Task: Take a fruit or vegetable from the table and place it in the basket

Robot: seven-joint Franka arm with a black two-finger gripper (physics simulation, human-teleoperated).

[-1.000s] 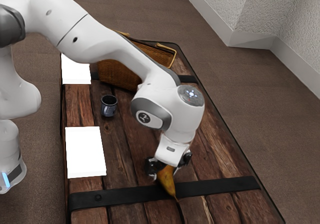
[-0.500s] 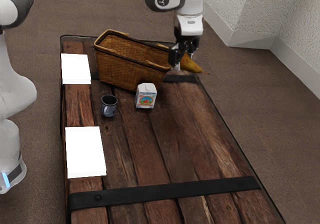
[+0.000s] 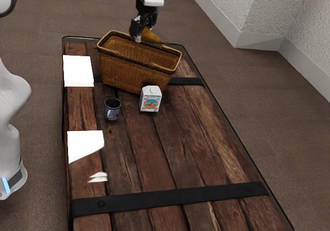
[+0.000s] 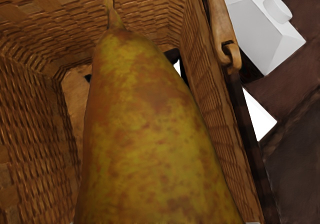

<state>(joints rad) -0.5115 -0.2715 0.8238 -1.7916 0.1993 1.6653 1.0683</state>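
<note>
Above the far side of the wicker basket [image 3: 131, 68] my gripper [image 3: 142, 34] is shut on a yellow-brown pear [image 3: 150, 35], whose stem end points to the exterior view's right. In the wrist view the pear [image 4: 145, 129] is large and close, with the woven inside walls of the basket [image 4: 30, 119] around and below it. The basket stands upright on the far end of the wooden table [image 3: 165, 138].
A white carton [image 3: 150, 99] stands right beside the basket's near side, and a dark metal mug [image 3: 112, 109] is a little nearer the arm's base. White patches [image 3: 78, 71] lie along the table's edge on the exterior view's left.
The pear was lifted from the table's near part and carried to the far end. Over the last half second my gripper moved with it toward the exterior view's left, over the basket.
</note>
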